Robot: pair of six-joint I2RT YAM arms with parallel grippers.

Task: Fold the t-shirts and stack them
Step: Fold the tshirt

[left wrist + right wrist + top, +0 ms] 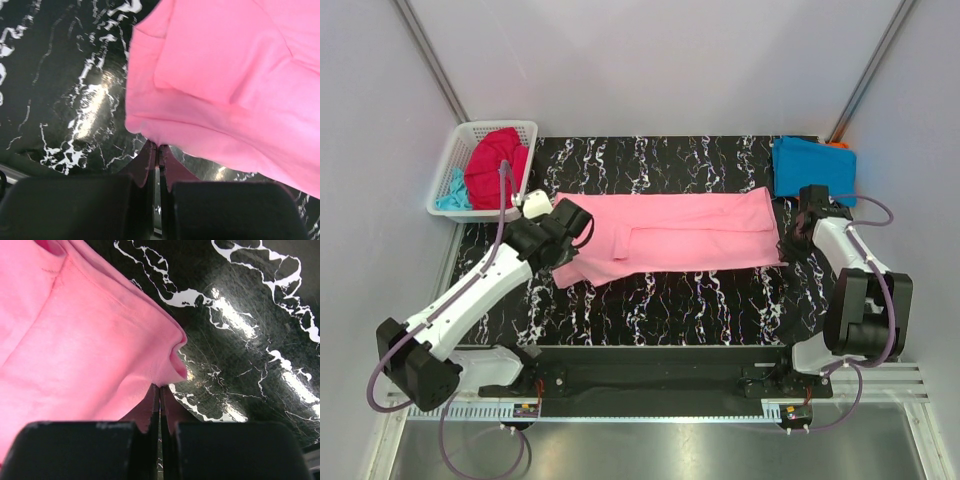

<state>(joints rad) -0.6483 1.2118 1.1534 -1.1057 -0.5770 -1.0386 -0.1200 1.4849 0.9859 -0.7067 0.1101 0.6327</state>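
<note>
Stretched long over the surface: pink shirt, pinched at its ends by the left pincer and right pincer, both closed tight on cloth. Bunched in the basket, partly hidden: red shirt, aqua shirt. Far right, blue shirt covering nearly all of an orange shirt.

My left gripper and right gripper sit at opposite ends of the pink t-shirt lying across the counter; a blue t-shirt lies far right, basket far left.
</note>
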